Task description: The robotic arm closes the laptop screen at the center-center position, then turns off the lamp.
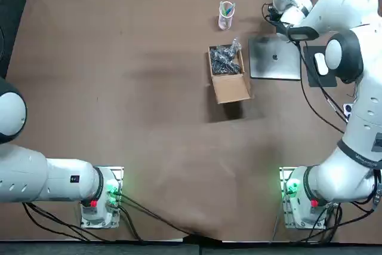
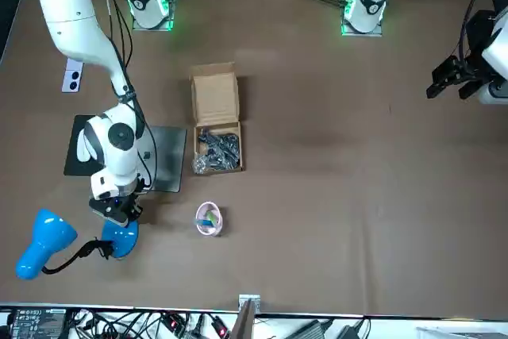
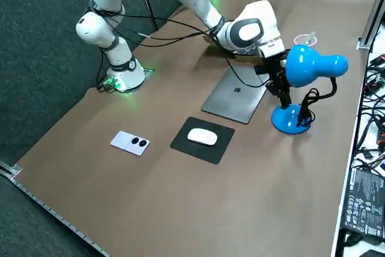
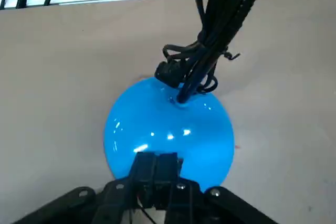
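The silver laptop (image 1: 274, 58) lies shut flat on the table, also seen in the right side view (image 3: 234, 94). Just beyond it stands the blue lamp, its round base (image 3: 290, 118) on the table and its head (image 3: 310, 65) above. My right gripper (image 3: 281, 95) points down over the base. In the wrist view the gripper (image 4: 156, 157) is shut, its two black fingers (image 4: 144, 171) together, tips over the near part of the blue base (image 4: 168, 124), short of the black cable. I cannot tell whether they touch it. The arm hides the lamp from overhead.
An open cardboard box (image 1: 228, 76) holding dark parts sits left of the laptop, with a cup of pens (image 1: 226, 15) behind it. A white mouse (image 3: 202, 137) on a black pad and a small two-button switch (image 3: 130, 142) lie nearer the right edge. Cables crowd the far table edge.
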Motion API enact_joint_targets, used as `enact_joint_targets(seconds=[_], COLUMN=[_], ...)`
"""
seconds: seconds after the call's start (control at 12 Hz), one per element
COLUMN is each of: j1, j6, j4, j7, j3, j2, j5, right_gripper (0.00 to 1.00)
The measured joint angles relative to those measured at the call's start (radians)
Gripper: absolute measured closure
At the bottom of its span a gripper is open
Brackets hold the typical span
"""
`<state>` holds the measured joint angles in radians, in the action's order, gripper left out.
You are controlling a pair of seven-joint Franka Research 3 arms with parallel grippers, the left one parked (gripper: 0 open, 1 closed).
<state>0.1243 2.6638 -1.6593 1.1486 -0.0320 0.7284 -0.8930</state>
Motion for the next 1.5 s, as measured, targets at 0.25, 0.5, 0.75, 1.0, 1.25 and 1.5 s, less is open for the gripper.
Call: enact_joint_targets(seconds=[0.25, 0.5, 0.75, 1.0, 1.25, 1.5], j1=[0.000, 0.000, 0.000, 0.000, 0.000, 0.000], j6=[0.009, 0.015, 0.016, 0.017, 0.019, 0.024], j4=[0.001, 0.003, 0.014, 0.014, 0.018, 0.026], j7=[0.000, 0.000, 0.000, 0.000, 0.000, 0.000], j3=[-0.006, -0.008, -0.009, -0.009, -0.010, -0.010], j2=[0.001, 0.004, 0.010, 0.011, 0.012, 0.017], j5=[-0.006, -0.008, -0.009, -0.010, -0.010, -0.014], right_gripper=[0.98, 0.98, 0.98, 0.98, 0.98, 0.98])
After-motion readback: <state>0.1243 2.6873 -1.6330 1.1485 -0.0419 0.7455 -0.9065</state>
